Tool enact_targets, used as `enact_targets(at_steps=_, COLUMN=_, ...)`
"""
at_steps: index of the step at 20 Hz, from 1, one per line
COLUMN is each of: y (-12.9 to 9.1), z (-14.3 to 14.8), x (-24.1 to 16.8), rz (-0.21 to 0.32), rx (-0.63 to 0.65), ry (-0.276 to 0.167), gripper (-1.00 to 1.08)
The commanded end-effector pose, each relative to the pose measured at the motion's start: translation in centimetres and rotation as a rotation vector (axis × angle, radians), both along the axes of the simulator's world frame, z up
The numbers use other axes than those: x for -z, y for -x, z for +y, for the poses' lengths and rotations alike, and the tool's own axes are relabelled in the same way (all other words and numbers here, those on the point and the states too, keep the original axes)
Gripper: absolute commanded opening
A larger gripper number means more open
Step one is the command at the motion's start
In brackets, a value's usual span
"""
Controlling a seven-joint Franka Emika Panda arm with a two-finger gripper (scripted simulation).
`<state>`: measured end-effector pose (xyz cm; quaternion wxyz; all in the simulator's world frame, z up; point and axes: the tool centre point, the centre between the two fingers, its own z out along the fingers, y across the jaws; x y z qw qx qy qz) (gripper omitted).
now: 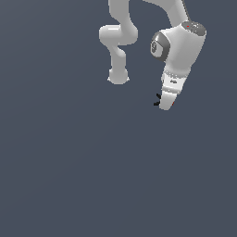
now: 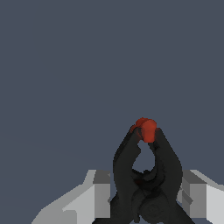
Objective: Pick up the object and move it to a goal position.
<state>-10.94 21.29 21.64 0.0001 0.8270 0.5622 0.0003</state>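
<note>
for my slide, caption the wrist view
Gripper shut on a black clamp with red tips.

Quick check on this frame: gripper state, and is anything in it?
Gripper: shut on the black clamp with red tips, which sits between the fingers in the wrist view.

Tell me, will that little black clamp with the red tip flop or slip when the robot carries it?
The clamp looks rigid, with thick arms, so flopping seems unlikely. It is small enough to fit between the fingers, so probably light. Its curved arms might let it twist between the fingers.
</note>
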Motion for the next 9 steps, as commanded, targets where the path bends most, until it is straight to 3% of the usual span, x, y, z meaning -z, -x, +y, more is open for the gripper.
enact_targets(at_steps=1, y=0.00, z=0.60, x=-0.62, rz=0.001, rx=0.001, ry=0.000, gripper=-1.00)
enact_targets(at_steps=9, y=-0.15, z=0.56, x=-0.56, rz=0.001, rx=0.002, ry=0.000, gripper=-1.00)
